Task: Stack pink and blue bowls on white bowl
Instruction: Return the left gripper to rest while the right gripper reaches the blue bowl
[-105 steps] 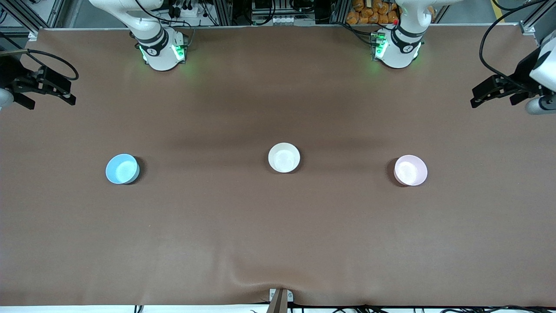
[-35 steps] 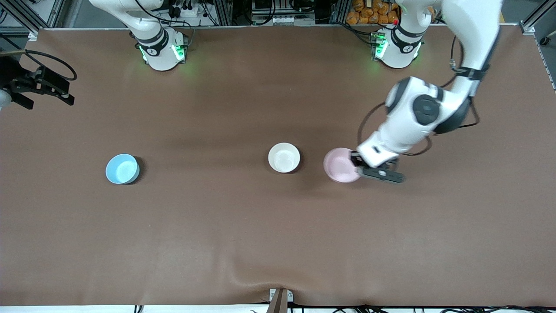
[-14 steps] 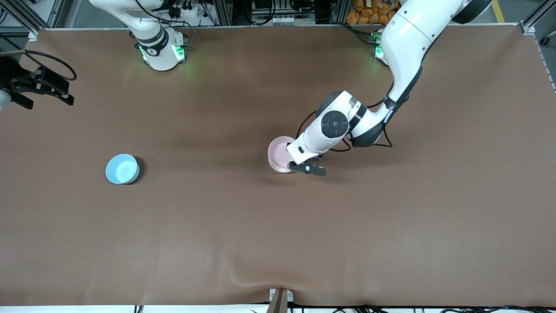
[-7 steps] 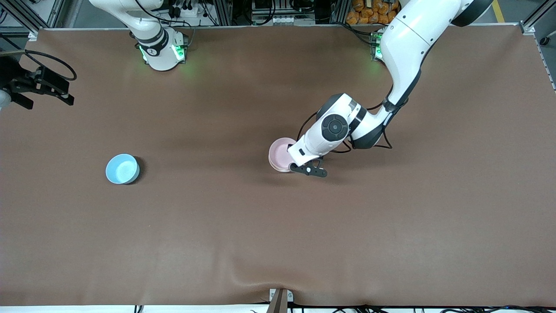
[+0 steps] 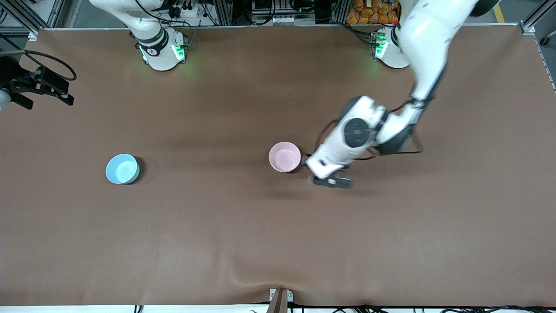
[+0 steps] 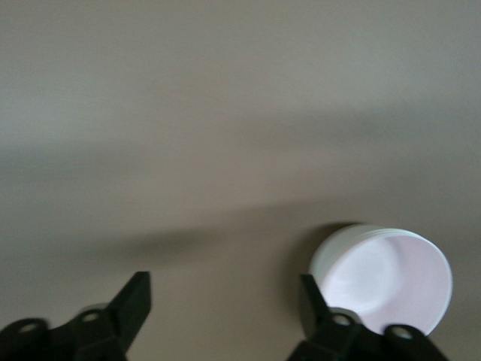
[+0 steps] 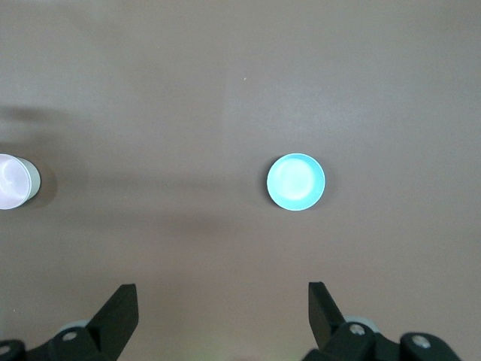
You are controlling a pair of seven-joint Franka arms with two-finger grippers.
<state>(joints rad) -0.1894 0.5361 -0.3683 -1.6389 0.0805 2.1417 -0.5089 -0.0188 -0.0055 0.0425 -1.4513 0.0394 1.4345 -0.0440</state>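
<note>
The pale pink bowl sits nested in the white bowl at the table's middle. In the front view the pink bowl hides the white one. In the left wrist view the white bowl's outer wall shows under the pink bowl. My left gripper is open and empty, just beside the stack toward the left arm's end of the table; its own view shows bare cloth between the jaws. The sky-blue bowl stands alone toward the right arm's end and shows in the right wrist view. My right gripper waits open at the table's edge.
The brown table cloth has a small ridge at its edge nearest the front camera. The two arm bases stand along the farthest edge. The stacked bowls also show at the rim of the right wrist view.
My left gripper let go of the pink bowl, which now rests in the white bowl, and drew away toward the left arm's end. The right arm has not moved.
</note>
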